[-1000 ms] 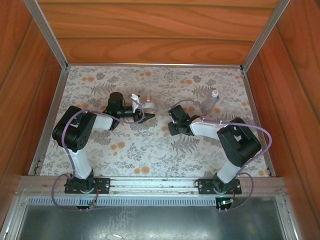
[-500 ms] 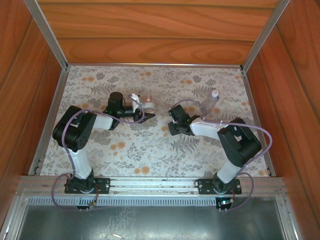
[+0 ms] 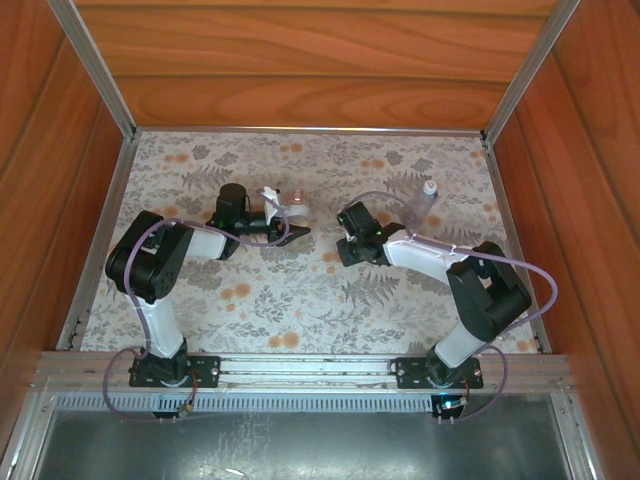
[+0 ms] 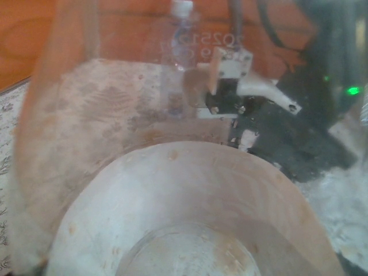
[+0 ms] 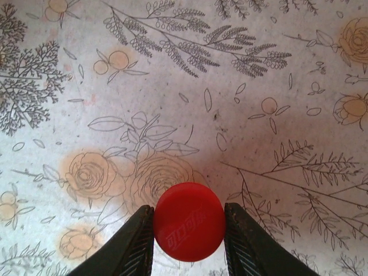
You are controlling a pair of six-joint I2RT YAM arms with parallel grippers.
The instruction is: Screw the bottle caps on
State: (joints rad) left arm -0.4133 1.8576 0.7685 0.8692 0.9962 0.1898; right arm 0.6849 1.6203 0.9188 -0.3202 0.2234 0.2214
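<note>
In the right wrist view a bright red bottle cap sits between the two dark fingers of my right gripper, which is shut on it above the flowered mat. From the top this gripper is at mid-table. My left gripper holds the bottle with the red-and-white label. That bottle's clear shoulder is blurred and very close in the left wrist view. The plain bottle stands upright at the back right with a white cap on its neck.
Wooden walls and metal rails box in the flowered mat. Through the held bottle the left wrist view shows the right arm's wrist and the plain bottle behind it. Bare mat lies between the grippers and the arm bases.
The right arm has raised its gripper slightly with the red cap. The left arm and both bottles have not moved.
</note>
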